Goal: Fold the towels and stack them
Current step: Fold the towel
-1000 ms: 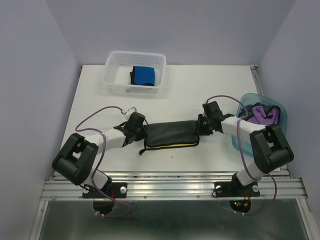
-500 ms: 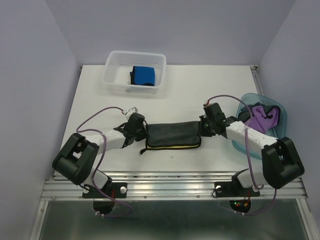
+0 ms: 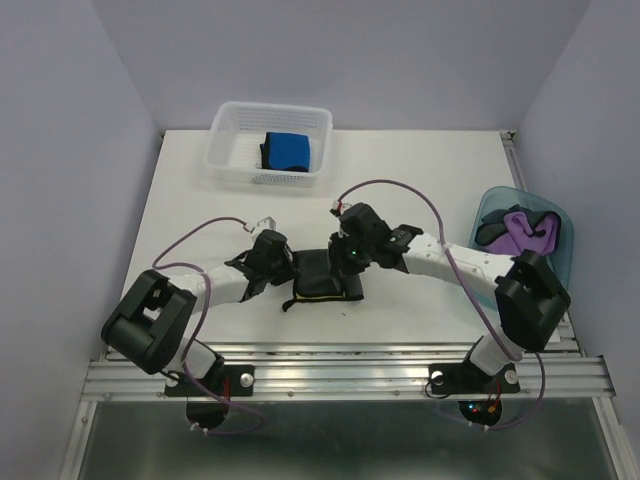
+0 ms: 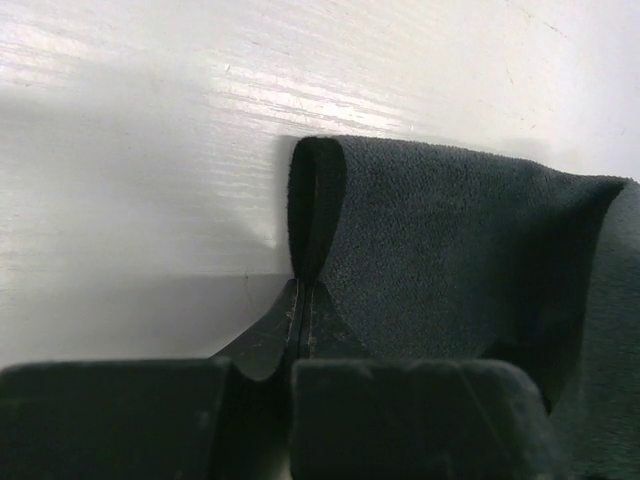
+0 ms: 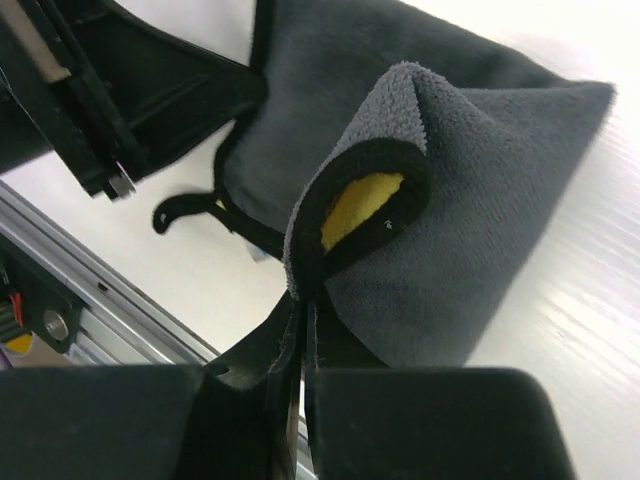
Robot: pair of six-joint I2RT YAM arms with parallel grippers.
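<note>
Dark grey towel point(image 3: 322, 282) lies bunched toward six o'clock on the counter point(image 3: 400, 180); left tool point(image 3: 290, 268) is clamped on its nine o'clock edge, right tool point(image 3: 345, 262) pinches a fold showing yellow at one o'clock.

At lower centre of the frame, the right gripper point(image 5: 300, 315) pinches the black-bound folded edge of the dark grey towel point(image 5: 480, 200), with its yellow underside point(image 5: 355, 205) visible inside the fold, over the white table point(image 5: 590, 330).
</note>
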